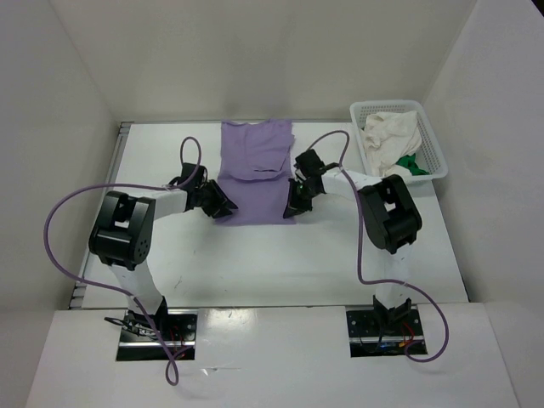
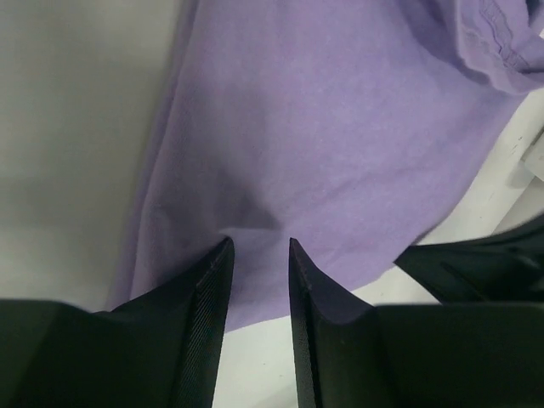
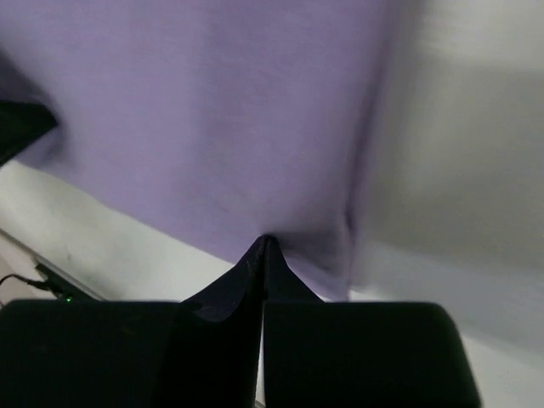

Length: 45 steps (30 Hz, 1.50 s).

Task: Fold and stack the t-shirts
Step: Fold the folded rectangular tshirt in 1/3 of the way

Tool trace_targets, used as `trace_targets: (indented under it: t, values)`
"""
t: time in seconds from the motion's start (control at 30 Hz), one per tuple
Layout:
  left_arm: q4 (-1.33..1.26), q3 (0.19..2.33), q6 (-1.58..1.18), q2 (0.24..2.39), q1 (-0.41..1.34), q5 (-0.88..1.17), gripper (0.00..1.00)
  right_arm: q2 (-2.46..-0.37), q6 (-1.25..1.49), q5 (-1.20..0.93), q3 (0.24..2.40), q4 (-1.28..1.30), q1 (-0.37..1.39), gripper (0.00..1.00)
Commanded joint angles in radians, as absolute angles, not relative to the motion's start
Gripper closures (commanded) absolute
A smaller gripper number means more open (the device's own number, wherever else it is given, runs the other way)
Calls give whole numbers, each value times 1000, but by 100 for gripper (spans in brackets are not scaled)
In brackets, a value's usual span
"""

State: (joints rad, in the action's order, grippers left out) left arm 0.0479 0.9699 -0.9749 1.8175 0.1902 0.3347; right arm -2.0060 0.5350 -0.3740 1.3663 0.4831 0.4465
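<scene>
Lavender shirt [image 1: 255, 170] lies spread at the far middle of the white worktop [image 1: 255, 263], a flap of its own cloth folded across the upper half and the hem toward the arms; right gripper [image 1: 293, 206] sits at the near right corner of the hem, its jaws pressed together on a pinch of the purple cloth [image 3: 212, 110], which puckers at the tips [image 3: 264, 240]; left gripper [image 1: 223, 204] sits at the near left corner, jaws parted by a narrow gap over the hem [image 2: 259, 242], and whether they grip it cannot be told; cream shirt [image 1: 389, 136] is heaped in the white mesh basket [image 1: 387, 105] at the far right, well apart, with green shirt [image 1: 414, 164] showing at its near edge
</scene>
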Motion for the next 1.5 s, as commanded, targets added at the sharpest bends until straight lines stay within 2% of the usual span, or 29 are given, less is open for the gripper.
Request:
trace_targets:
  t: [0.0,0.3,0.47,0.53,0.6,0.67,0.73,0.77,0.8,1.0,1.13,1.3,1.47]
  values:
    - [57,904,-951,1798,202,319,60,-1976,577,-311,1233,437,433,100]
    - [155,715,-933,1577,302,288,57,-1774,644,-328,895,399,433,100]
    - [273,684,-891,1413,313,215,51,-1620,644,-328,868,492,442,100]
    - [314,705,-871,1385,313,206,48,-1605,621,-343,908,528,442,94]
    - [324,733,-859,1365,302,206,48,-1594,621,-354,977,548,442,84]
    - [336,756,-859,1344,302,241,48,-1594,612,-382,1047,548,442,82]
    - [327,767,-883,1344,302,267,48,-1623,612,-434,1092,523,442,87]
    - [327,767,-884,1344,302,294,48,-1640,601,-457,1133,506,442,96]
    - [315,758,-899,1344,302,310,50,-1660,601,-477,1156,474,451,99]
    - [233,736,-956,1388,327,435,51,-1891,580,-518,1363,410,517,99]
    - [233,724,-946,1439,327,427,51,-2069,569,-531,1513,423,517,99]
    - [259,666,-946,1378,327,364,51,-2155,540,-531,1626,445,526,99]
    - [349,624,-936,1290,327,321,44,-2262,540,-488,1712,453,526,99]
